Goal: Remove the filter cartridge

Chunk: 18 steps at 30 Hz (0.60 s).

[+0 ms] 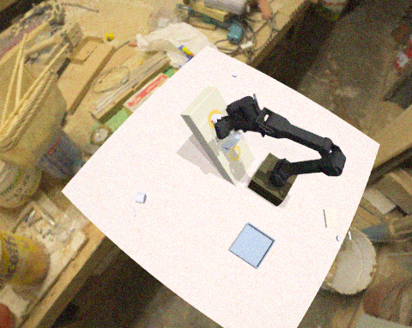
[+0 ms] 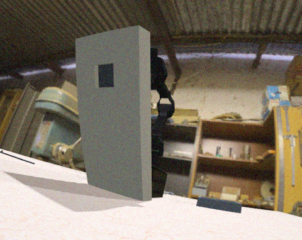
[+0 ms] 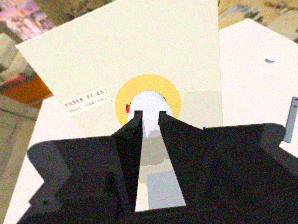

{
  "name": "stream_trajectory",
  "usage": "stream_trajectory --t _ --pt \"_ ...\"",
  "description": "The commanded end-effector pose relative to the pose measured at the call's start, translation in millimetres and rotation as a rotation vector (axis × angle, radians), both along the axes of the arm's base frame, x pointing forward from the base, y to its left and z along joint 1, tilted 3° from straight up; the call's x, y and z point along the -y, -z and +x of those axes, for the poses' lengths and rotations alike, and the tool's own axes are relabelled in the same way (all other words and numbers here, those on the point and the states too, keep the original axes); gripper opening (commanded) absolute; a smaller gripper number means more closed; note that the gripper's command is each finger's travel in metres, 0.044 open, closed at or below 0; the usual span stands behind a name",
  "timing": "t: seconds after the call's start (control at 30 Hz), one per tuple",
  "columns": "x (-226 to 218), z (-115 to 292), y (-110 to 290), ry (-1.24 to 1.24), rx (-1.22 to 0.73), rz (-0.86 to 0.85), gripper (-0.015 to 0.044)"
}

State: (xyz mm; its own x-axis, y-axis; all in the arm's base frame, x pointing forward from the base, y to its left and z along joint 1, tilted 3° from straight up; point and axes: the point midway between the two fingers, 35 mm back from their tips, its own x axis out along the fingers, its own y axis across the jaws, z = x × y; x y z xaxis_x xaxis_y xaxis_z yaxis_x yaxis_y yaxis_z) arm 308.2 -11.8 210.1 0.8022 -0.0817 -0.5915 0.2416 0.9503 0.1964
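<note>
The service panel [image 1: 209,100] [image 2: 117,125] [image 3: 175,40] stands upright and tilted, with a yellow ring [image 1: 210,115] [image 3: 150,81] around the cartridge opening. The white round cartridge [image 1: 216,117] [image 3: 148,101] stands out in front of the panel face and overlaps the ring's lower part in the wrist view. My gripper [image 1: 218,120] [image 3: 150,117] is shut on the cartridge, its fingertips at the slots on its face. Whether the cartridge's rear end is still inside the opening is hidden. The blue tray [image 1: 251,246] [image 2: 219,205] lies empty on the table, away from the panel.
A second yellow ring [image 1: 235,153] is low on the panel face, close to the arm's dark base block [image 1: 267,182]. A small pale block [image 1: 141,197] lies on the table left of the tray. A printed label [image 3: 86,100] is beside the opening.
</note>
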Motion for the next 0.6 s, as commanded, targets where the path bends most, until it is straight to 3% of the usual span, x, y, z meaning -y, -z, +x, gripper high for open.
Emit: stream_trajectory --t 0.0,0.3,0.57 --pt "-2 -14 -12 -0.002 0.004 0.001 0.0000" --pt "-4 -33 -24 -0.001 0.004 0.000 0.0000" --pt "-4 -45 -5 -0.001 0.003 0.000 0.0000"
